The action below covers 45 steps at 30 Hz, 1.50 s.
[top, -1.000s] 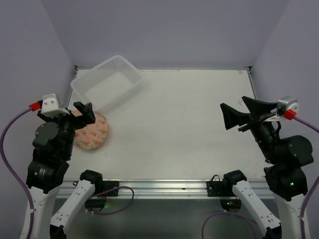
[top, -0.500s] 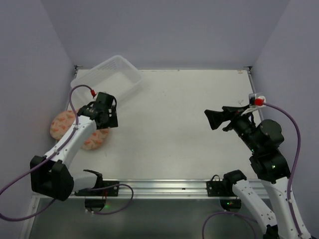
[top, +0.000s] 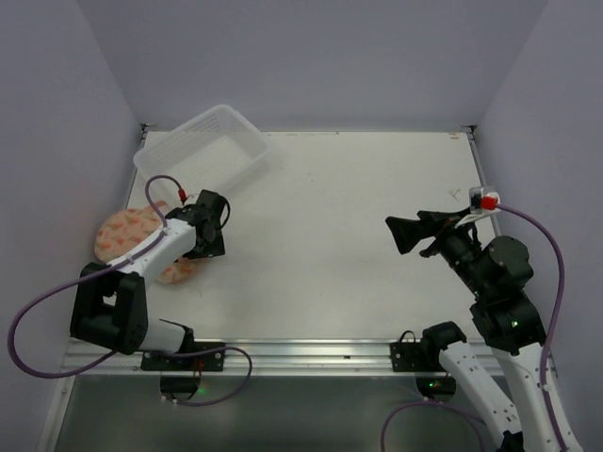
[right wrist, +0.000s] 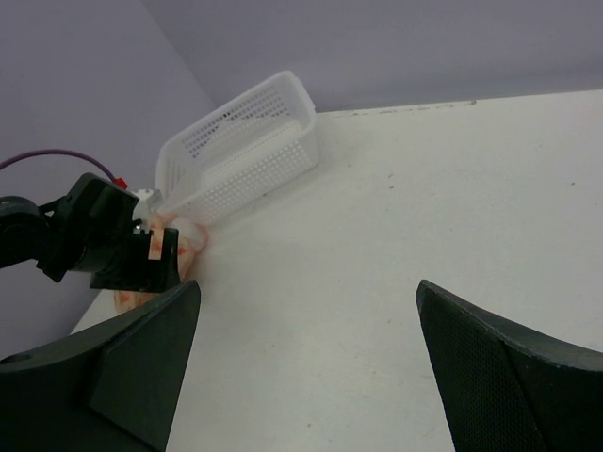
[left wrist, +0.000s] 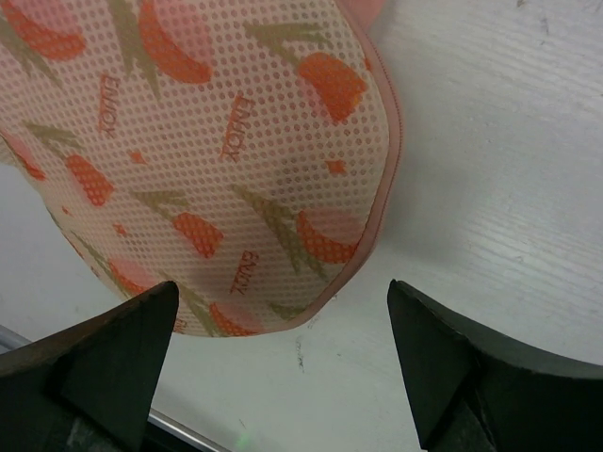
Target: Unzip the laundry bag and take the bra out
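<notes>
The laundry bag [top: 125, 232] is lying flat at the left edge of the table [top: 339, 207], just in front of the white plastic basket [top: 203, 151]. Its long axis is running diagonally in the top view, one lobe pointing toward the left wall and the other toward the near right, partly covered by the left arm. The left gripper [left wrist: 281, 311] is hanging directly over that near-right lobe with its fingers spread wide and gripping nothing. In the left wrist view the rounded end of the bag [left wrist: 207, 160] and its pink zip edge [left wrist: 396, 132] are lying just beyond the fingertips; contact cannot be determined. The right gripper [top: 403, 235] is hovering well apart on the right side, fingers also spread wide, facing across the table toward the bag [right wrist: 186, 243].
</notes>
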{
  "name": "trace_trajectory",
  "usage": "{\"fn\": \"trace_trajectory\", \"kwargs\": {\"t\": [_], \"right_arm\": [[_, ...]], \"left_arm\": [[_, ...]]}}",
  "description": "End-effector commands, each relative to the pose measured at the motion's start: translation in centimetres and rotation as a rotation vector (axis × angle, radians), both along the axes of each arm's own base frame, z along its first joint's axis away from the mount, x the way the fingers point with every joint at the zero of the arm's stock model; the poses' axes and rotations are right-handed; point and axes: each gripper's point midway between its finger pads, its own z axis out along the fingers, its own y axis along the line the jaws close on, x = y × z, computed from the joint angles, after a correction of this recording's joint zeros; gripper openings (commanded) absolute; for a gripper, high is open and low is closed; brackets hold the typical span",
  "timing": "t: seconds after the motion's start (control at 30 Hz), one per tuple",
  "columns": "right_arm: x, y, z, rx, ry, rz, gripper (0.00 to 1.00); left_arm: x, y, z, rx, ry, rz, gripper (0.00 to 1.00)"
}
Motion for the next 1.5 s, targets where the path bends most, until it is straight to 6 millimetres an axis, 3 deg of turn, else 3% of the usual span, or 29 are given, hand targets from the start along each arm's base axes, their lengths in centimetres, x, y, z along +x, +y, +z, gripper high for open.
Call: {"fn": "trace_trajectory", "kwargs": {"t": [0.0, 0.13, 0.23, 0.33, 0.47, 0.53, 0.63, 0.87, 0.9, 1.0, 1.03, 1.07, 1.13, 1.23, 1.3, 1.33, 1.4, 1.47], "right_arm": [[-0.1, 0.2, -0.1, 0.021, -0.003, 0.008, 0.99], [0.0, 0.4, -0.3, 0.031, 0.006, 0.016, 0.99], [0.1, 0.5, -0.7, 0.032, 0.016, 0.021, 0.99], [0.0, 0.5, -0.7, 0.034, 0.014, 0.018, 0.99], [-0.1, 0.3, -0.8, 0.038, 0.008, 0.007, 0.99], [-0.1, 0.2, -0.7, 0.041, 0.004, 0.003, 0.99], [-0.2, 0.0, -0.5, 0.043, -0.004, -0.003, 0.99], [-0.8, -0.5, 0.4, 0.051, -0.025, -0.023, 0.99], [-0.9, -0.6, 0.5, 0.052, -0.028, -0.027, 0.99], [-1.2, -0.9, 0.8, 0.05, -0.031, -0.041, 0.99], [-1.3, -1.2, 1.0, 0.05, -0.038, -0.052, 0.99], [-1.5, -1.4, 1.3, 0.05, -0.043, -0.059, 0.99], [-1.9, -1.7, 1.7, 0.049, -0.059, -0.068, 0.99], [-2.1, -2.4, 2.1, 0.05, -0.069, -0.103, 0.99], [-2.1, -2.8, 1.8, 0.049, -0.058, -0.125, 0.99], [-2.1, -2.8, 1.7, 0.05, -0.051, -0.127, 0.99], [-2.1, -2.6, 1.0, 0.041, -0.023, -0.114, 0.99], [-2.1, -2.3, 0.2, 0.026, 0.008, -0.097, 0.99]], "left_arm": [[1.7, 0.2, -0.7, 0.022, -0.106, 0.064, 0.95], [1.5, 0.4, -2.2, 0.03, -0.094, 0.089, 0.89], [1.1, 0.4, -3.2, 0.038, -0.063, 0.099, 0.75], [0.4, 0.4, -4.0, 0.036, -0.031, 0.105, 0.56], [-0.1, -0.2, -4.3, 0.003, -0.02, 0.096, 0.22], [-0.3, -1.5, -4.4, -0.066, -0.009, 0.073, 0.09], [-0.8, -5.0, -4.3, -0.219, 0.014, 0.01, 0.03], [-2.7, -18.3, -2.0, -0.52, 0.094, -0.268, 0.03], [-1.6, -20.8, -0.1, -0.563, 0.063, -0.322, 0.03], [-2.1, -26.9, 0.7, -0.564, 0.094, -0.503, 0.03], [-1.3, -30.0, 1.7, -0.58, 0.093, -0.578, 0.03], [-2.4, -32.6, 1.9, -0.585, 0.111, -0.663, 0.03], [-1.6, -36.5, 2.5, -0.568, 0.117, -0.759, 0.03], [-1.6, -39.8, 2.1, -0.538, 0.128, -0.825, 0.06], [-0.5, -41.8, 2.2, -0.548, 0.109, -0.842, 0.13], [-0.2, -42.3, 1.6, -0.544, 0.113, -0.844, 0.28], [0.8, -43.5, 3.2, -0.565, 0.069, -0.856, 0.41], [1.5, -43.8, 4.7, -0.569, 0.021, -0.855, 0.67]]}}
